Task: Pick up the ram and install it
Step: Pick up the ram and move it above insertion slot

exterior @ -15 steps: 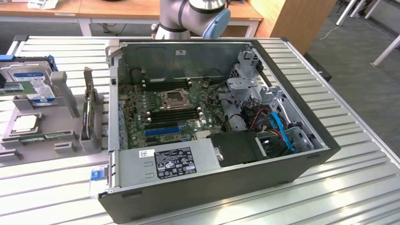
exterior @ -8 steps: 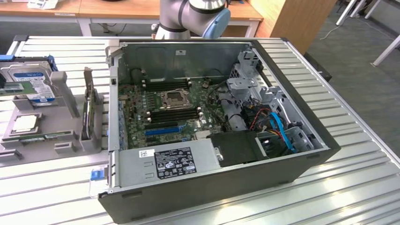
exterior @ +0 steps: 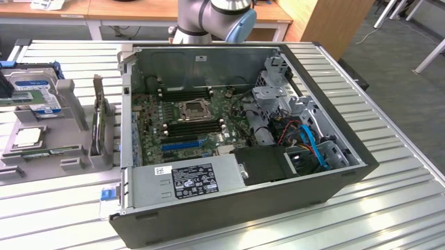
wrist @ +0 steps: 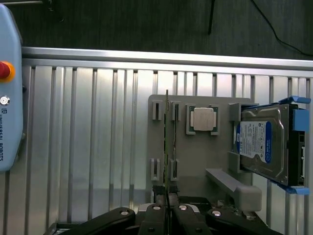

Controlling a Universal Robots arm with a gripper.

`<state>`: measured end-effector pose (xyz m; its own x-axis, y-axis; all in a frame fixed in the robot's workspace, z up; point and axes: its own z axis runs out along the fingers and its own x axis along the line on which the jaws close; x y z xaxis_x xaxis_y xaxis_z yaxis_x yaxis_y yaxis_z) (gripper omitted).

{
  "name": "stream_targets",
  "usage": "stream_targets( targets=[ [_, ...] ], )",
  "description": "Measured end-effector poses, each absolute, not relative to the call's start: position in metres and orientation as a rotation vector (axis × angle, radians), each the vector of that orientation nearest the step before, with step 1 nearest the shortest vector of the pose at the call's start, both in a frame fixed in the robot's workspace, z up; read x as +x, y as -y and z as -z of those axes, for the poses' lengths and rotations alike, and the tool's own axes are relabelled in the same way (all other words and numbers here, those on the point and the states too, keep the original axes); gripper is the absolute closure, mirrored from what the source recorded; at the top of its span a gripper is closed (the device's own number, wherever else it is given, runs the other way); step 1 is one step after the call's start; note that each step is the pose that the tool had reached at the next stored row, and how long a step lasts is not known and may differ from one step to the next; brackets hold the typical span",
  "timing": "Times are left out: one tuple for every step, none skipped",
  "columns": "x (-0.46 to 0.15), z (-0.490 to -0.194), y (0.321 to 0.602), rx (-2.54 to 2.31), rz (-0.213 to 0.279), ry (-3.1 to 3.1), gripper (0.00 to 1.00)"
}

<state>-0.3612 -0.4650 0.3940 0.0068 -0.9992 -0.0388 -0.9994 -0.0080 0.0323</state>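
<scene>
My gripper (wrist: 167, 198): fingers drawn together, tips all but meeting, hanging above the grey holder (wrist: 195, 161) on the slatted table (wrist: 73, 147).
The ram (wrist: 166, 142): there it is, held between my fingertips above the holder. From my wrist it is just a thin line running between the two pairs of small brackets, straight toward my fingertips.
Contact: the stick's near end lines up with my tips in the wrist view, and they hold it.
Ram from outside: a green stick (exterior: 50, 152) held up in my gripper at the exterior view's left, well apart from the computer case (exterior: 230, 219).
Processor chip (wrist: 203, 119): seated in its square pocket, just beside another ram stick.
Hard drive (wrist: 261, 144): blue label up, propped at the holder's far side from that stick, past the chip.
Expansion card (exterior: 104, 130): upright in the holder's edge nearest the case.
Computer case: lying open on the table, motherboard (exterior: 187, 120) exposed, long blue slot (exterior: 182, 144) near its lower edge, power supply (exterior: 187, 179) in front.
My arm (exterior: 215, 18): up at the back, behind the case.
Teach pendant (wrist: 7, 98): pale blue, red button (wrist: 4, 71) showing, at the table's edge.
</scene>
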Motion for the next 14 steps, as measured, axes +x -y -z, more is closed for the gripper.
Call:
stream_targets(
  targets=[
    [-0.36, -0.394, 0.465, -2.226, -0.079, -2.209, 0.88],
    [-0.359, -0.394, 0.465, -2.226, -0.079, -2.209, 0.88],
    [-0.358, -0.394, 0.465, -2.226, -0.079, -2.209, 0.88],
    [-0.357, -0.394, 0.465, -2.226, -0.079, -2.209, 0.88],
    [-0.355, -0.394, 0.465, -2.226, -0.079, -2.209, 0.88],
    [-0.355, -0.394, 0.465, -2.226, -0.079, -2.209, 0.88],
    [-0.354, -0.394, 0.465, -2.226, -0.079, -2.209, 0.88],
    [-0.352, -0.394, 0.465, -2.226, -0.079, -2.209, 0.88],
    [-0.351, -0.394, 0.465, -2.226, -0.079, -2.209, 0.88],
    [-0.35, -0.394, 0.465, -2.226, -0.079, -2.209, 0.88],
    [-0.349, -0.394, 0.465, -2.227, -0.079, -2.208, 0.88],
    [-0.348, -0.394, 0.465, -2.227, -0.079, -2.208, 0.88],
    [-0.347, -0.394, 0.465, -2.228, -0.079, -2.207, 0.88],
    [-0.346, -0.394, 0.465, -2.229, -0.079, -2.206, 0.88]
  ],
)
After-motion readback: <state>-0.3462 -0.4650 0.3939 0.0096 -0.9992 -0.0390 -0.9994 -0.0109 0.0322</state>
